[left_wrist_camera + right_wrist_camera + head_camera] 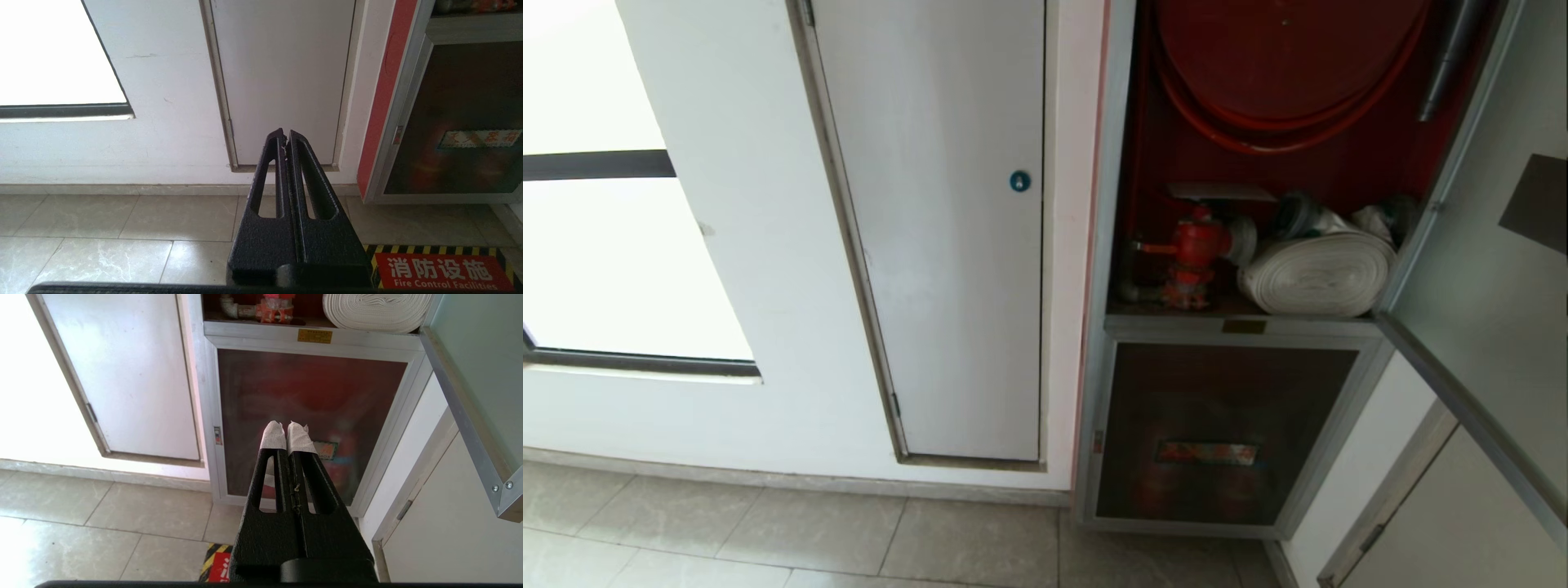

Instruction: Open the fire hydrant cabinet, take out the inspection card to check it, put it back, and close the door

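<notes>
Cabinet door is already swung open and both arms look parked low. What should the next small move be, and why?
Probably move the body closer to the inspection card, the pale sheet above the red valve inside the fire hydrant cabinet. The door stands open to the right, so the compartment is accessible, and both tools, left tool included, are shut, empty and pointing low at the floor and lower panel.
</notes>
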Motion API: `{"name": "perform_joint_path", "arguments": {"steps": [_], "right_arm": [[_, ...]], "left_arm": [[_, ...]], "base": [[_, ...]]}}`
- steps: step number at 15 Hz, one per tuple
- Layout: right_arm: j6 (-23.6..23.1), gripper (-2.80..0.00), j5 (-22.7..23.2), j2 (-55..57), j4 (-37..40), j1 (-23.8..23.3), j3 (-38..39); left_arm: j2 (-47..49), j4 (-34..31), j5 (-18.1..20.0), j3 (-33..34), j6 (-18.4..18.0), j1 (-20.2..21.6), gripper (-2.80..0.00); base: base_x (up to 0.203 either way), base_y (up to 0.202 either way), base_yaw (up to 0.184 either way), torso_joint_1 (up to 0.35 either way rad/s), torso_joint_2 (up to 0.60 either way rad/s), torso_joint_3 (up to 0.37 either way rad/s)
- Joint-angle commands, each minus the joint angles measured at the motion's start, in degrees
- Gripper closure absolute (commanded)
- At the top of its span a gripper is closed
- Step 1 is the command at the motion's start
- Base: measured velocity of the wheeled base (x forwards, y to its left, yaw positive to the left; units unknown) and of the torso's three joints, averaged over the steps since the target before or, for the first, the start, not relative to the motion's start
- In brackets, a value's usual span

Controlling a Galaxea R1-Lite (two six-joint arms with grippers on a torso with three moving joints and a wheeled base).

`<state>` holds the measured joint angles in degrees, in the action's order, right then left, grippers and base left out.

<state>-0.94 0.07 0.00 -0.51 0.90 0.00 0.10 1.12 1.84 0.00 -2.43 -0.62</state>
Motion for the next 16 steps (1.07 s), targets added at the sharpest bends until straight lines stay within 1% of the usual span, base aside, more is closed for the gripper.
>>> {"name": "perform_joint_path", "arguments": {"steps": [1,3,5,16], "right_arm": [[0.0,0.0,0.0,0.1,0.0,0.0,0.2],[0.0,0.0,0.0,0.1,-0.1,0.0,0.2],[0.0,0.0,0.0,0.1,0.0,0.0,0.2],[0.0,0.0,0.0,0.1,0.0,0.0,0.2]], "left_arm": [[0.1,0.0,0.0,0.7,0.0,0.0,0.0],[0.1,0.0,-0.1,0.7,0.1,0.0,0.0],[0.0,0.0,-0.1,0.7,0.1,0.0,0.0],[0.0,0.0,-0.1,0.7,0.1,0.0,0.0]], "base": [[0.0,0.0,0.0,0.0,0.0,0.0],[0.0,0.0,0.0,0.0,0.0,0.0],[0.116,0.0,-0.003,-0.003,-0.01,0.004],[0.196,0.0,-0.001,0.006,0.0,0.002]]}}
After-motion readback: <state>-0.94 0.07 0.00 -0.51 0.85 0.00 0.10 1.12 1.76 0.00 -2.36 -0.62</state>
